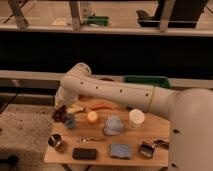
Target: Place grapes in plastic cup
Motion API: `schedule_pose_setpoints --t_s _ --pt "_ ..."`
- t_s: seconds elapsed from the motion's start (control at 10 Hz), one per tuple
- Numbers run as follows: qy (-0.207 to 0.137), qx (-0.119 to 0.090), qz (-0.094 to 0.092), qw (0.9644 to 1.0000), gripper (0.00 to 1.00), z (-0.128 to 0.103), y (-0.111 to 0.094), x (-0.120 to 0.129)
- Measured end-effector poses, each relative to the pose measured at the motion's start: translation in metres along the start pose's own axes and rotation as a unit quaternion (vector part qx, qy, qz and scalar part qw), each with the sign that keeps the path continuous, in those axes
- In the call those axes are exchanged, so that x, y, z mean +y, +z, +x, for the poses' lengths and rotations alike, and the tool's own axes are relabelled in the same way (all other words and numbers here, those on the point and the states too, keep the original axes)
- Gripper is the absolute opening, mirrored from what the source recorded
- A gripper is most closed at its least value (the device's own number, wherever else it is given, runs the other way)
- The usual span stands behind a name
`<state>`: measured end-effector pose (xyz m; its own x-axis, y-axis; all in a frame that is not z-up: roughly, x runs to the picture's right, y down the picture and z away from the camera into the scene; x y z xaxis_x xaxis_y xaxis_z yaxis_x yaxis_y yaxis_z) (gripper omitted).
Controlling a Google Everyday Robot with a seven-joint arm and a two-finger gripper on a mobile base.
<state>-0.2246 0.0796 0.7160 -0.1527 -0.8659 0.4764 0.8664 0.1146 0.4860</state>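
The dark purple-maroon grapes (60, 114) are at the far left of the wooden table (100, 146). The small light-blue plastic cup (70, 121) stands right beside them, to their right and slightly nearer. My gripper (62, 107) is at the end of the white arm, over the grapes at the table's back left corner. The arm's wrist hides most of it. I cannot tell whether the grapes rest on the table or hang from the gripper.
A yellow-orange fruit (92, 116), a red pepper (102, 106) and a banana (75, 108) lie near the cup. A white cup (136, 117), blue-grey pouch (114, 126), metal cup (56, 141), black box (84, 153) and blue sponge (120, 150) fill the table.
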Motion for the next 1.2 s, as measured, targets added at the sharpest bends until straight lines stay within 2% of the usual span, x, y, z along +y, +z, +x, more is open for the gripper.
schedule_pose_setpoints --t_s 0.2,0.5,0.6,0.8,1.0,1.2 --pt "0.001 -0.002 0.001 1.0000 0.00 -0.001 0.001 0.001" --pt "0.034 -0.014 0.003 0.9993 0.00 -0.009 0.001 0.047" --pt "0.053 -0.018 0.005 0.9984 0.00 -0.013 -0.002 0.074" --pt "0.065 -0.020 0.005 0.9977 0.00 -0.015 -0.003 0.092" --pt "0.069 -0.017 0.010 0.9974 0.00 -0.011 -0.003 0.095" --pt "0.059 -0.011 0.016 0.9981 0.00 -0.005 -0.003 0.080"
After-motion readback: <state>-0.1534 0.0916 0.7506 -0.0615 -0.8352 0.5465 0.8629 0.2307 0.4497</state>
